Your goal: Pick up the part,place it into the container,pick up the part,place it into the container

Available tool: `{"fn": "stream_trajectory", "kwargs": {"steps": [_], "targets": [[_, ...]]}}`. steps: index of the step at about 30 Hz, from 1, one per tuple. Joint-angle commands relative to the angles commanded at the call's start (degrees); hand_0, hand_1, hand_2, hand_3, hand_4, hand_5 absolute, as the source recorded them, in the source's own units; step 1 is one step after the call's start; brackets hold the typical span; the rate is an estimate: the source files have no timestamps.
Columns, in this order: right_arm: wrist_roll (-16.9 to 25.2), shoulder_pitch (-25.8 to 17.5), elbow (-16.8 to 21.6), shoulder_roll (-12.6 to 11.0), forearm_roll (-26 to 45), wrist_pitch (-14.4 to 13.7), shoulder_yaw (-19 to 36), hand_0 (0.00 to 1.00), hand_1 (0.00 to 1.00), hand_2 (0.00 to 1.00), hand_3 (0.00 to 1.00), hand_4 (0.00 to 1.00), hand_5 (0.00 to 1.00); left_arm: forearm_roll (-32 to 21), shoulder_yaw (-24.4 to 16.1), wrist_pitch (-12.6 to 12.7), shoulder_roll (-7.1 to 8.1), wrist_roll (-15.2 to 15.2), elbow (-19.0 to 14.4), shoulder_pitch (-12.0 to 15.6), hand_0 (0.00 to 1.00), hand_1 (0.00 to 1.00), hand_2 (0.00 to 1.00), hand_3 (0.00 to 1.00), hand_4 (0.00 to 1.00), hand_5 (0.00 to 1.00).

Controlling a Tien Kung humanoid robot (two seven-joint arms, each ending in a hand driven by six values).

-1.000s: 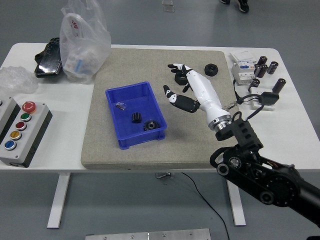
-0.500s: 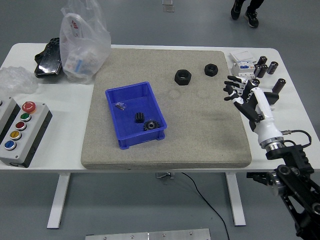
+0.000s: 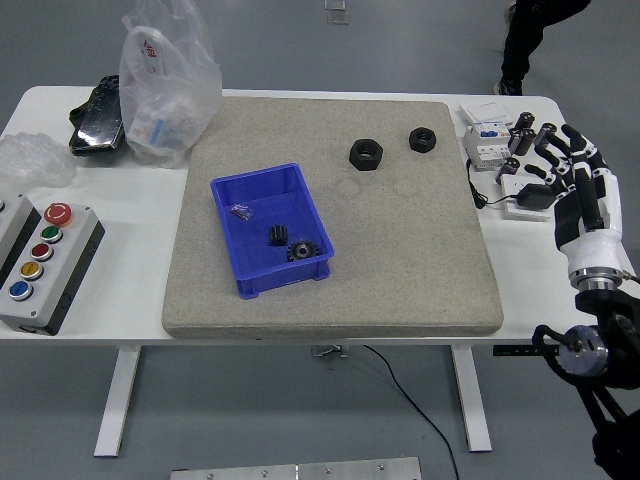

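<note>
White table (image 3: 100,300) with grey mat (image 3: 400,260), right hand (image 3: 580,185) now withdrawn to right edge, fingers spread, empty, two nuts (image 3: 366,154) upper centre, bin (image 3: 270,229) parts indistinct, arm cropped.

White-shelled right hand w/ black finger joints (image 3: 585,185) is raised at the table's right edge, fingers (image 3: 560,150) spread & holding nothing, above its black wrist & arm.
</note>
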Motion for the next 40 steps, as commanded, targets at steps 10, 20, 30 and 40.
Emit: {"fn": "stream_trajectory", "kwargs": {"steps": [10,20,30,40], "targets": [[-0.8,-1.6,0.6,-0.3,1.5,-0.1,2.2,0.526,0.629,0.656,0.677,0.74,0.524,0.7,-0.8,0.0,0.3,0.2,0.0,-0.1,0.649,0.375,0.514,0.61,0.715,0.383],[-1.1,-1.4,-0.5,0.1,1.4,0.2,2.2,0.531,0.624,0.646,0.668,0.738,0.518,0.5,-0.4,0.1,0.38,-0.3,0.0,-0.5,0.652,0.507,0.454,0.61,0.714,0.375],[-1.6,-1.0,-1.6,0.3,1.6,0.4,2.1,0.53,0.619,0.642,0.668,0.728,0.507,0.5,-0.2,0.1,0.42,-0.2,0.0,-0.4,0.653,0.51,0.415,0.61,0.712,0.376],[-2.0,-0.8,-2.2,0.4,1.4,0.5,2.1,0.529,0.617,0.64,0.668,0.722,0.502,0.6,-0.3,0.1,0.6,-0.4,0.0,-0.5,0.653,0.522,0.403,0.61,0.711,0.37]]}}
